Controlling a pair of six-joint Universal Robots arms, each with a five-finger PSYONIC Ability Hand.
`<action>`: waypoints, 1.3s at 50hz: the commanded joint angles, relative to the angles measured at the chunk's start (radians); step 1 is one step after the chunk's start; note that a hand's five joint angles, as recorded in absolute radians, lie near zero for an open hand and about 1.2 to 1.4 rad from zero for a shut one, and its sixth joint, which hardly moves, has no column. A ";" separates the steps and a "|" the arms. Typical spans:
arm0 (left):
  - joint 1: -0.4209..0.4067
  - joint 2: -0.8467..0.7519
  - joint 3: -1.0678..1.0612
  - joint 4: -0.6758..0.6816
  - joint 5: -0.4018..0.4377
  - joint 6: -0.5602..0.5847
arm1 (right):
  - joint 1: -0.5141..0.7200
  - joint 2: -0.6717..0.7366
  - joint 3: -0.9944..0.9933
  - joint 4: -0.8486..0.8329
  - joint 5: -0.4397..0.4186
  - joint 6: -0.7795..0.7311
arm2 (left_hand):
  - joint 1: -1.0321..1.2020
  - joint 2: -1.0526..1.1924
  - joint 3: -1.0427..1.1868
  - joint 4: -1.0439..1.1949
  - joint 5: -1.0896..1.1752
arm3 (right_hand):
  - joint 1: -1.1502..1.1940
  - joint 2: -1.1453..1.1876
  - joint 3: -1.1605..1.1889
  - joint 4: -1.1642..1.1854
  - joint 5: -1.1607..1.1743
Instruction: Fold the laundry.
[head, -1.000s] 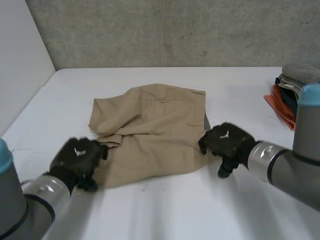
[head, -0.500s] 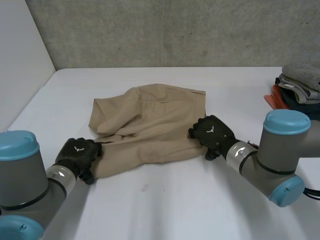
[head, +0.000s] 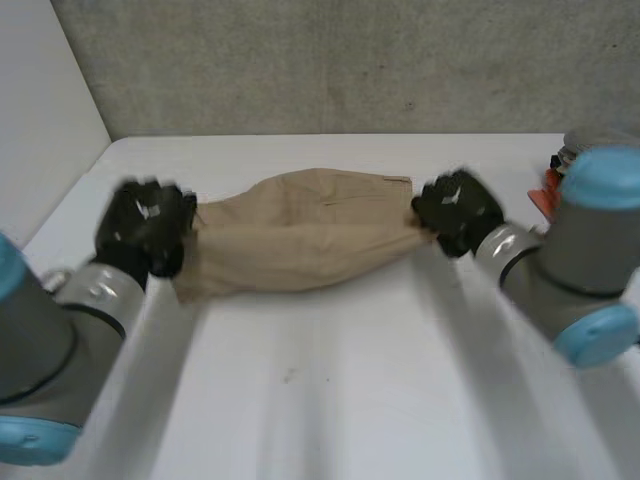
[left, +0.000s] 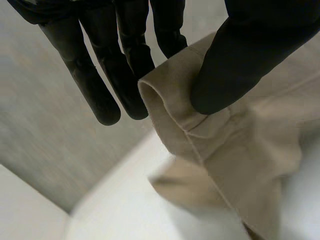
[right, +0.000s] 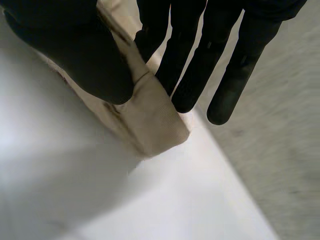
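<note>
While taut, creased khaki cloth (head: 300, 245)

Covered corners and a half-hidden pile

The right arm (head: 585, 265) blocks most of the clothes pile (head: 553, 178) at the counter's (head: 330, 400) far side, so I can't tell its pieces apart. The left robot hand (left: 245, 55) and right robot hand (right: 75, 55) each pinch the khaki shorts (head: 300, 235), thumbs covering the gripped cloth; the shorts' underside is out of sight.
</note>
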 joint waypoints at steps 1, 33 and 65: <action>-0.018 0.208 0.191 -0.222 0.004 -0.076 | -0.057 -0.329 -0.127 0.323 -0.007 0.000 | 0.250 0.199 0.209 0.200 0.234 | 0.312 0.224 0.211 0.200 0.214; -0.055 -0.426 1.005 0.335 0.057 -0.104 | -0.056 0.008 -0.491 -0.479 0.136 0.169 | 0.250 0.199 0.209 0.200 0.234 | 0.312 0.224 0.211 0.200 0.214; -0.191 -0.223 0.213 -0.436 -0.175 0.046 | -0.073 0.009 0.078 0.177 0.059 -0.085 | 0.250 0.199 0.209 0.200 0.234 | 0.312 0.224 0.211 0.200 0.214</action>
